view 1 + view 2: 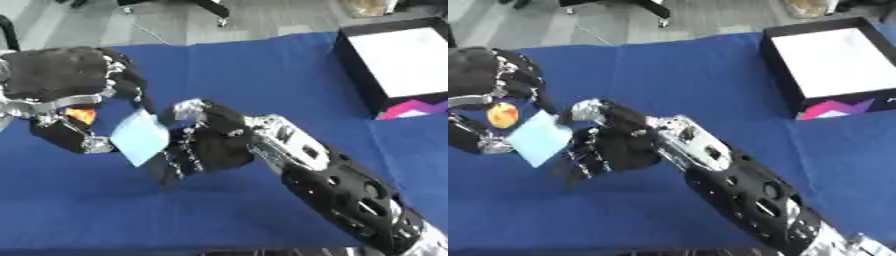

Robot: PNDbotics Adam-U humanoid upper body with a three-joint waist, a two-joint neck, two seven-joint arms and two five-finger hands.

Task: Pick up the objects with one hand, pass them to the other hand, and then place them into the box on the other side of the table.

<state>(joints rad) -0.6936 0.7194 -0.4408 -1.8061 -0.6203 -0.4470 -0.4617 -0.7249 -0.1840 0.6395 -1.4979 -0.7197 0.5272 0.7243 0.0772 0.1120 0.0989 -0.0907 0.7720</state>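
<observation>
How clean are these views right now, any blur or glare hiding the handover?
Left eye view: soft all over, left hand and pale blue block smeared at the edges. Right eye view: same softness; box interior washed out white, right hand dark, little detail.

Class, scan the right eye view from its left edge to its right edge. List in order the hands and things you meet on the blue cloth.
Left robot hand → orange-yellow object under it → light blue block → right robot hand → black box with white inside.
</observation>
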